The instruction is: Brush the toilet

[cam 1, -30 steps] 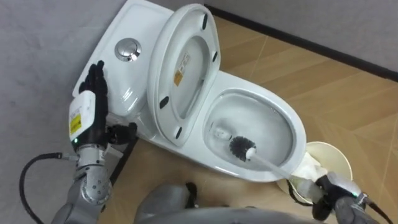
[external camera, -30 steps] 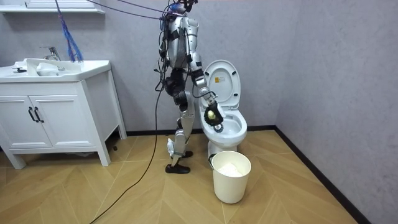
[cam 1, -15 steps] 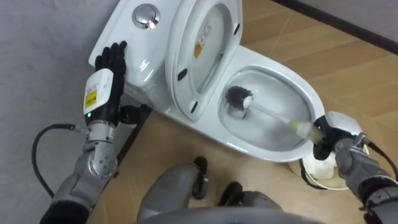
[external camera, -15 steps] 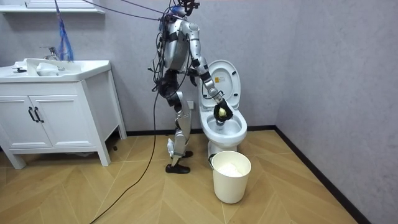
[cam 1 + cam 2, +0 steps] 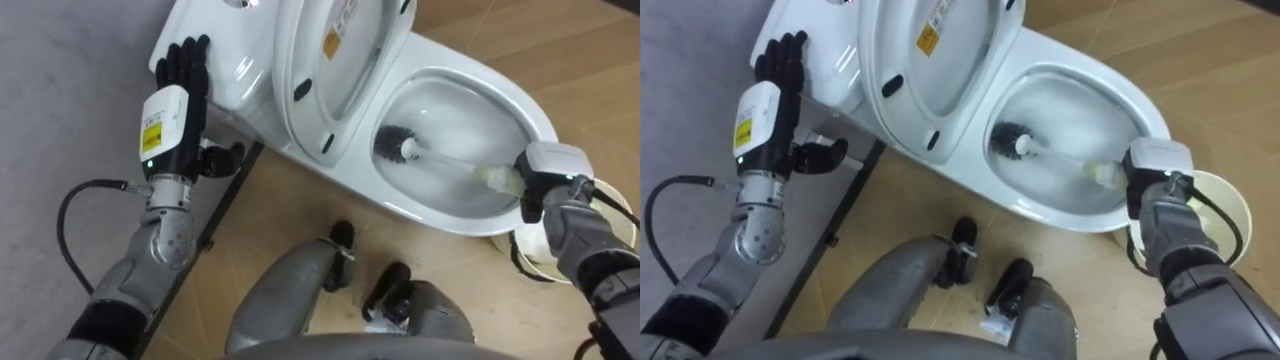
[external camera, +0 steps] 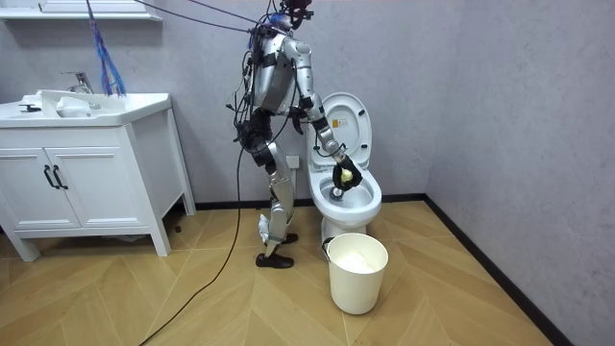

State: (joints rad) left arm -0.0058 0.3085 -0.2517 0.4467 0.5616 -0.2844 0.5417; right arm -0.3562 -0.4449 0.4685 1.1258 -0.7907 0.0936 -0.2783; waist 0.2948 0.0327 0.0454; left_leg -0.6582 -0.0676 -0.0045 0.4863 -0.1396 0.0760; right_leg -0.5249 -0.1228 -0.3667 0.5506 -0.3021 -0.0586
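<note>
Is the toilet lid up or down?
Up. The lid leans back toward the tank, leaving the bowl uncovered; the brush in the right hand reaches inside it.

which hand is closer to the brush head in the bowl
Right. The right hand holds the handle at the bowl front rim, with the brush head just along it. The left hand lies open against the tank, left of the raised seat.

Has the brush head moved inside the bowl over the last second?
Yes: the brush head has slid toward the back of the bowl, nearer the raised seat.
</note>
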